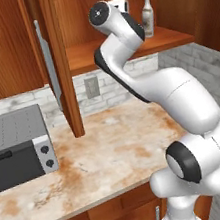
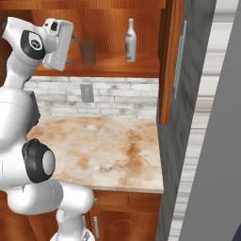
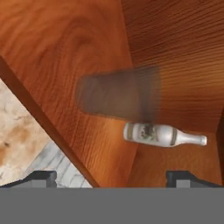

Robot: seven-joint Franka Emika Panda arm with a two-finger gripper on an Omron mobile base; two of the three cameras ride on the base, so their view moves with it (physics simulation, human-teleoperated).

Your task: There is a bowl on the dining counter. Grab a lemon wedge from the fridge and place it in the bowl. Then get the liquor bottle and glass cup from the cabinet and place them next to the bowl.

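Cabinet (image 2: 165, 61) shelf, door open | glass cup (image 2: 88, 52) at 9 o'clock of liquor bottle (image 2: 130, 41), apart | tool (image 3: 111, 177) released, empty, facing cup | cup: light, slick, fragile; pinch mid-wall.

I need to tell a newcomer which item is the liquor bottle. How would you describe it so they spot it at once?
Look at the open reddish wood cabinet above the counter. On its shelf stands the liquor bottle, right of the glass cup. It is pale, opaque and slim-necked; the cup is a see-through tumbler.
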